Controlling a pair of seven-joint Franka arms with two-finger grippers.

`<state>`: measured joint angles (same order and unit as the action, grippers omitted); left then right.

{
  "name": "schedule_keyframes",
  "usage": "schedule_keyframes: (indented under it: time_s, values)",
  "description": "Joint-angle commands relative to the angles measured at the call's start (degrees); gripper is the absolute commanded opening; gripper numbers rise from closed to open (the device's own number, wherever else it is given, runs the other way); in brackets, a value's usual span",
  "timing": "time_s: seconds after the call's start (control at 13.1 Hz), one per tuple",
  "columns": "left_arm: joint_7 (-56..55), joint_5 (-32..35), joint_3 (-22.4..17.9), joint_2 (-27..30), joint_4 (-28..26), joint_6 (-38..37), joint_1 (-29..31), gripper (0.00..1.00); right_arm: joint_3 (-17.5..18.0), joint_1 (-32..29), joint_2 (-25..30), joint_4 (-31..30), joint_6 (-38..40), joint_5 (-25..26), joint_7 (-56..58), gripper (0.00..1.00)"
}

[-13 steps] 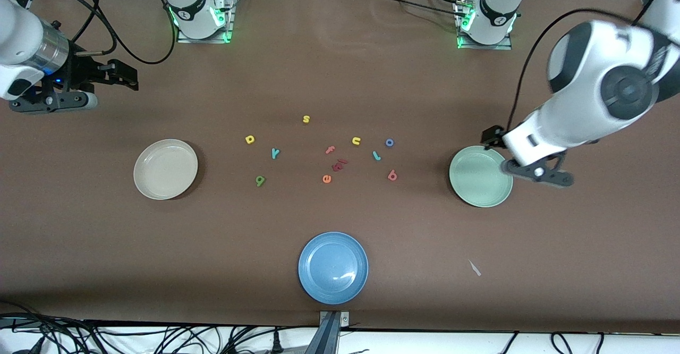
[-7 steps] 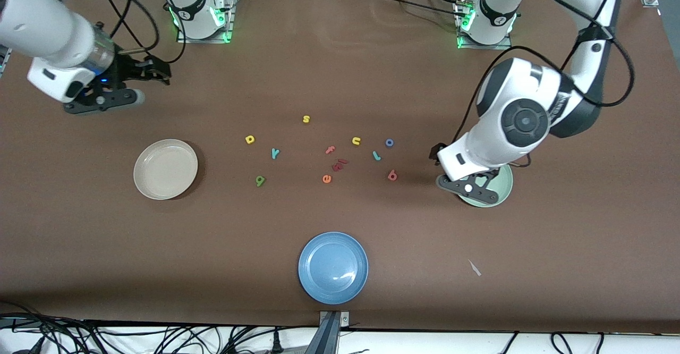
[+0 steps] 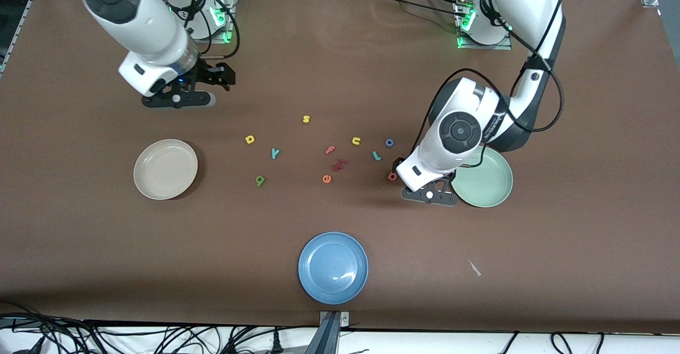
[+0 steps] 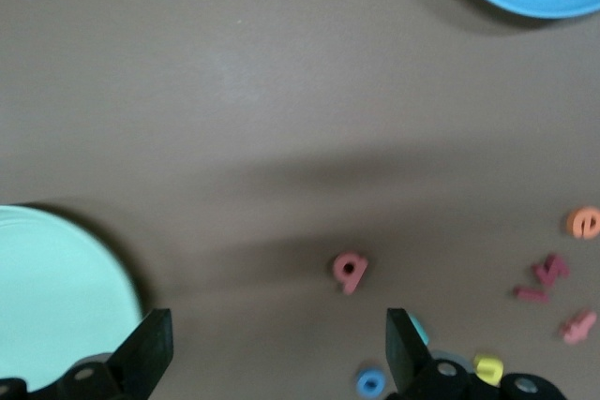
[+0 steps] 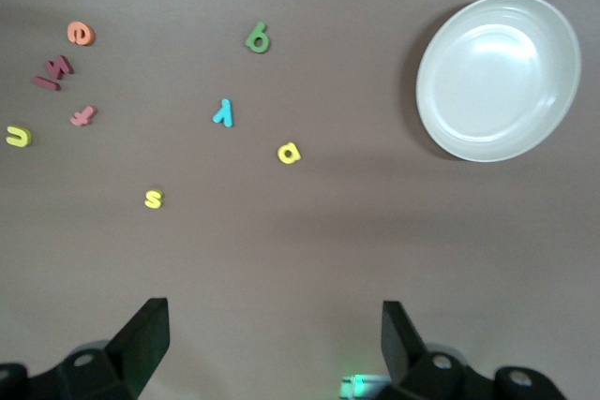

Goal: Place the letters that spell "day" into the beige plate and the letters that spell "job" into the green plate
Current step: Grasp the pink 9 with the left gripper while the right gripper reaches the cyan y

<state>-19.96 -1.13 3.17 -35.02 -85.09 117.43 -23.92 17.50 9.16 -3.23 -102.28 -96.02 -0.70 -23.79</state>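
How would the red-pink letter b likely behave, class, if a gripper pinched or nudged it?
The red-pink b looks small and flat on the table, so it is probably light and would slide, not roll. It seems to be foam, likely squashing slightly. Lying so low, it may be awkward for the open left gripper to catch.

Beige plate [image 5: 497,77] beside scattered letters [image 5: 225,113]

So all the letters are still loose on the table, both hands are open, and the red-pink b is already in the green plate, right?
Not quite. The red-pink b lies on the table beside the green plate, not in it, as the left wrist view shows. The rest holds: the letters lie loose, and the left hand and right hand are open.
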Motion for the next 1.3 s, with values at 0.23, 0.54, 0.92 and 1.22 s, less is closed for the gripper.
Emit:
schedule_keyframes:
  time_s: [0.23, 0.54, 0.92, 1.22]
  values:
    - [-5.88, -3.6, -0.53, -6.19, 1.68, 3.86, -3.24, 0.71, 2.89, 0.33, -9.15, -7.39, -18.38, -0.35, -5.82, 1.0]
    - [-5.8, -3.18, -0.53, -8.92, -0.33, 8.77, -3.94, 0.64, 2.8, 0.42, -16.71, -9.78, -29.29, 0.52, -12.59, 1.0]
    - [-5.8, -3.17, -0.62, -10.68, -1.91, 10.89, -4.73, 0.66, 2.71, 1.64, -24.45, -9.43, -36.42, 4.81, -16.71, 1.0]
    - [-5.53, -3.17, -0.62, -10.15, -4.47, 11.33, -4.38, 0.67, 2.63, 2.61, -28.23, -9.25, -39.77, 10.63, -21.39, 1.0]
